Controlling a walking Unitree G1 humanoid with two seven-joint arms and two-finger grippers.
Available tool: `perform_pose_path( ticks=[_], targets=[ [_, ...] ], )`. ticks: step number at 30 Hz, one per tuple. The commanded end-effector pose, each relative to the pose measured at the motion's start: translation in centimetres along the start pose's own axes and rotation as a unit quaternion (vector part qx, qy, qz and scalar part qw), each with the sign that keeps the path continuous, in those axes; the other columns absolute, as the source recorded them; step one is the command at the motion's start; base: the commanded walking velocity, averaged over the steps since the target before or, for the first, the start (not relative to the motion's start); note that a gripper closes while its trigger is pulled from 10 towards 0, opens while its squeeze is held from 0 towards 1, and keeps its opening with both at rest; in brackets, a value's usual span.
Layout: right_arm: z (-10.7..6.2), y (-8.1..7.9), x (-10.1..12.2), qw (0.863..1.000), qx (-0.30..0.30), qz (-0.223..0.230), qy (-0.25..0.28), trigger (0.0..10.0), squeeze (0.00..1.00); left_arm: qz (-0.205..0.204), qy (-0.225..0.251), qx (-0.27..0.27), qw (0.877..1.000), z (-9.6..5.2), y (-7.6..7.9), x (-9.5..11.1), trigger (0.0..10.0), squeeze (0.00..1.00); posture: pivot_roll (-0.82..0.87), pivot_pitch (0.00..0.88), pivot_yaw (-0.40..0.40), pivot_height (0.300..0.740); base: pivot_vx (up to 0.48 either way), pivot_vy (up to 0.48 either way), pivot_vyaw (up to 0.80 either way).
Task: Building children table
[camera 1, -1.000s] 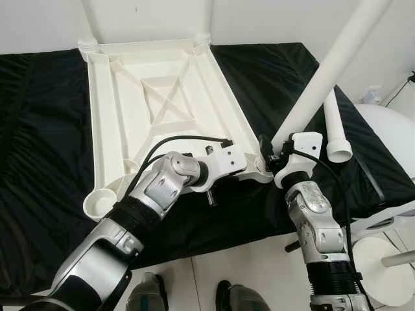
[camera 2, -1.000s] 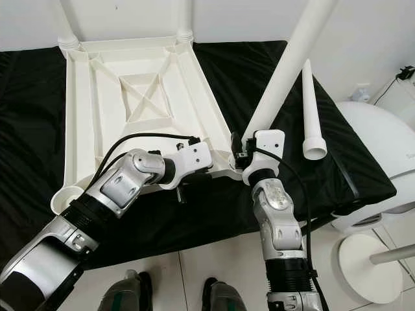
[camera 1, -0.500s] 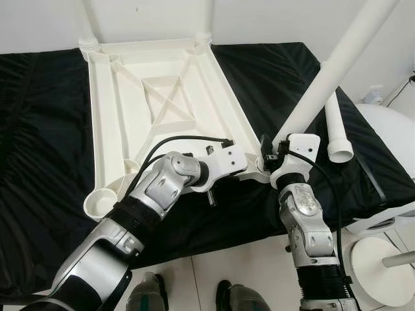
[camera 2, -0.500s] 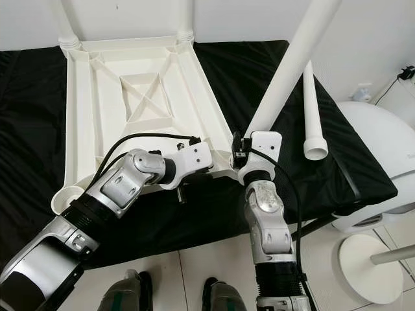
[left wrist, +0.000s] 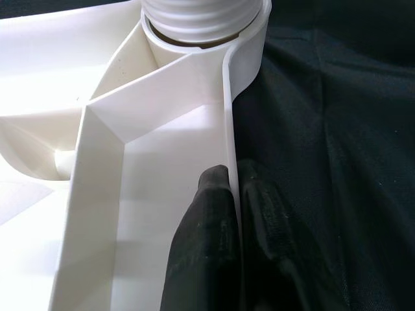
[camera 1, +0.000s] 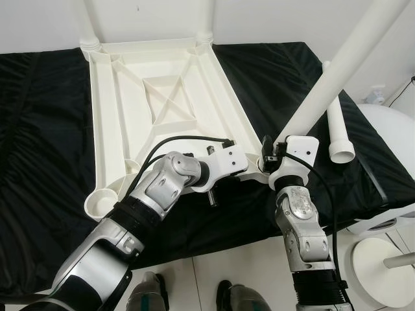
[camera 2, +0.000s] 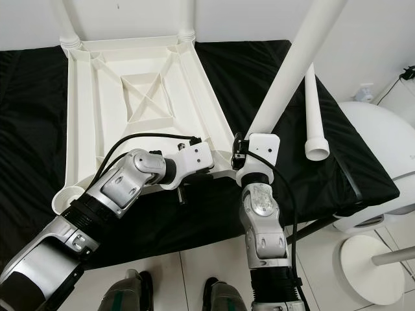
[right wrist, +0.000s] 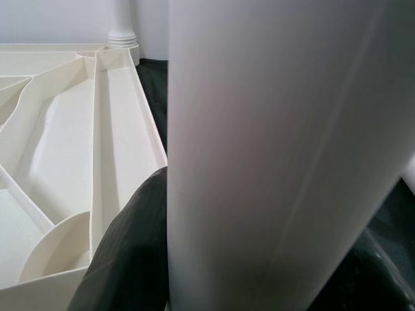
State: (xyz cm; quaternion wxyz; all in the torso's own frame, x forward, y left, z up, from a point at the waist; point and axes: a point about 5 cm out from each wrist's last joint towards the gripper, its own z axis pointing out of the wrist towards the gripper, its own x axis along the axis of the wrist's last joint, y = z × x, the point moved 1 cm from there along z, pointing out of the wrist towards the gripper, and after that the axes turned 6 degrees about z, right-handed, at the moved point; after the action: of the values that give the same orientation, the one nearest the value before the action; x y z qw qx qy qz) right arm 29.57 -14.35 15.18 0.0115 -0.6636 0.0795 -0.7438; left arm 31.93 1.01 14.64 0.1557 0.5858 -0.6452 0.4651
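Note:
A white tabletop (camera 1: 102,129) lies upside down on a black cloth. My left gripper (left wrist: 235,176) is shut on its near right rim, one finger on each side of the thin wall, just short of the corner socket (left wrist: 202,26). A long white leg (camera 1: 337,71) rises at a slant from that corner. My right gripper (camera 1: 275,151) is shut on its lower end; the fingers (right wrist: 126,253) wrap the tube. Two fitted legs (camera 1: 85,26) stand at the far corners. The near left socket (camera 1: 98,204) holds nothing.
A loose white leg (camera 1: 336,126) lies on the black cloth (camera 1: 39,142) right of the tabletop. A white rounded object (camera 1: 392,133) and a round white base (camera 1: 379,259) stand beyond the cloth's right edge. My feet (camera 1: 188,295) are on the pale floor.
My right forearm has swung in to the left under the wrist, and the leg in its grip has shifted slightly. The left arm and the tabletop have stayed put.

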Motion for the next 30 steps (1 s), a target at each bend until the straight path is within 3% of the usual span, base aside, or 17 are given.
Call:
perform_pose_path(
  ticks=[1,15,30],
  targets=[
    [-1.0,1.9,-3.0,0.996,-0.050,-0.014,-0.071,10.0,0.00,0.014,0.014,0.047,0.999,-1.0,-1.5,0.7,10.0,0.00,0.00,0.116,-0.044,0.740,0.000,0.000,0.00],
    [-1.0,3.0,-3.8,0.993,-0.069,-0.021,-0.090,10.0,0.00,0.015,0.016,0.047,0.999,-0.9,-1.5,0.7,10.0,0.00,-0.01,0.118,-0.044,0.740,0.000,0.000,0.00],
    [-1.0,2.3,-5.1,0.990,-0.029,-0.019,-0.136,10.0,0.00,0.017,0.015,0.046,0.999,-1.0,-1.5,0.7,10.0,0.00,0.00,0.117,-0.041,0.740,0.000,0.000,0.00]
  ],
)
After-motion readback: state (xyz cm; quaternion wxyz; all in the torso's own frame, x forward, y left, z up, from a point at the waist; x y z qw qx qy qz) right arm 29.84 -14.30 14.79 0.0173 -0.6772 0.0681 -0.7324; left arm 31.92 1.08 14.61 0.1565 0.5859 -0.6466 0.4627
